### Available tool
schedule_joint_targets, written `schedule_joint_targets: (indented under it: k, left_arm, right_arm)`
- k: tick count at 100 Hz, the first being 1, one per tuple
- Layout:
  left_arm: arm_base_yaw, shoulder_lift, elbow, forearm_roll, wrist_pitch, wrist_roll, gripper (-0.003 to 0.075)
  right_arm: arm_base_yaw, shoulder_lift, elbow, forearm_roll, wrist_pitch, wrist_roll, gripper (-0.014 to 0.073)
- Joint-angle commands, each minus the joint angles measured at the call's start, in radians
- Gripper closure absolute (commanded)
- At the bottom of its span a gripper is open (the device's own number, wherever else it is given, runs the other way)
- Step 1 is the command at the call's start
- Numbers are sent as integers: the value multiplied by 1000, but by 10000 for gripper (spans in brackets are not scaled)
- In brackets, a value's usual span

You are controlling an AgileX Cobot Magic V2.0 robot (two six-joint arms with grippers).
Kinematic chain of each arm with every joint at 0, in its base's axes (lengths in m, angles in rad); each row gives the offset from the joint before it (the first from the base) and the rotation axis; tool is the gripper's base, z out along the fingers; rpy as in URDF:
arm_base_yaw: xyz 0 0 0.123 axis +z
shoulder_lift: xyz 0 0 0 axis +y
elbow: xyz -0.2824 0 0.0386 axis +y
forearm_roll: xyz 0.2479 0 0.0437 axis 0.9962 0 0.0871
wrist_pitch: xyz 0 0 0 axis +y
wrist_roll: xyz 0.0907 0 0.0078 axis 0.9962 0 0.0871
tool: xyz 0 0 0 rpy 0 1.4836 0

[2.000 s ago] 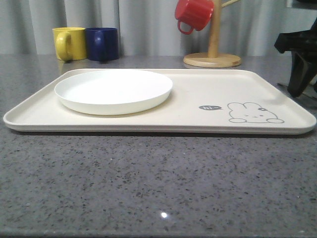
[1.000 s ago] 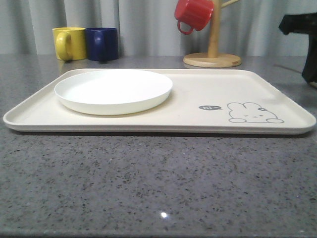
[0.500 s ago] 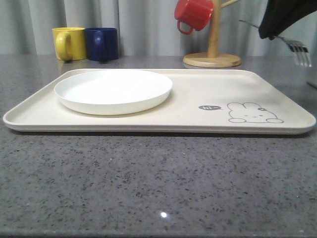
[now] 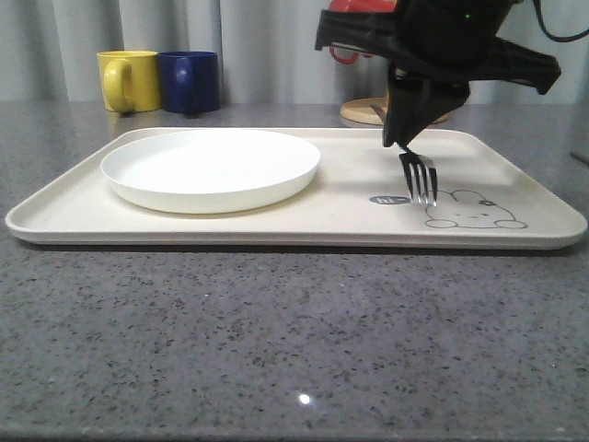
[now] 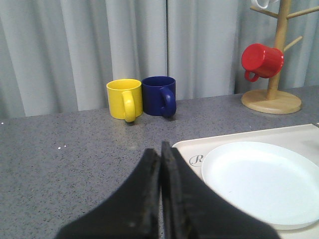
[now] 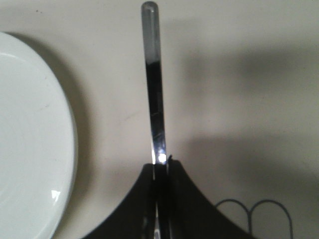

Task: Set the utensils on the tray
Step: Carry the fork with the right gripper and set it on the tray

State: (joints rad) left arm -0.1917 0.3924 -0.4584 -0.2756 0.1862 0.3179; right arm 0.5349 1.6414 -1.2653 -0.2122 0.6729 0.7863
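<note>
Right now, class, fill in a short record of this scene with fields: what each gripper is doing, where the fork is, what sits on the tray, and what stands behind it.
right gripper: shut on the slim silver metal fork, tines pointing down over the tray
left gripper: shut, holding nothing
large cream rectangular tray: carries a round white plate on its left half; grey rabbit drawing near the fork
behind tray: yellow mug beside dark blue mug; wooden mug stand with a red mug
</note>
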Motion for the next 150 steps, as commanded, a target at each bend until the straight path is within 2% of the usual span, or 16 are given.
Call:
schedule_joint_targets:
  k: [1, 59, 71, 93, 102, 134, 150]
  left_arm:
    - [-5, 5, -26, -8, -83, -11, 738]
    - [-5, 5, -26, -8, -83, -11, 738]
    - [-5, 5, -26, -8, -83, -11, 738]
    - [-5, 5, -26, -8, -83, -11, 738]
    - [-5, 5, -26, -8, -83, -11, 738]
    - [-5, 5, -26, -8, -83, -11, 738]
    - [-5, 5, -26, -8, -83, -11, 738]
  right_arm:
    - [0, -13, -59, -33, -54, 10, 557]
    - [13, 68, -84, -20, -61, 18, 547]
    - [13, 70, -84, -7, -63, 18, 491]
    - [13, 68, -84, -6, -62, 18, 294]
    - [13, 64, -84, -6, -60, 18, 241]
    - [8, -62, -84, -56, -29, 6, 236]
    - [-50, -159, -84, -57, 72, -101, 236]
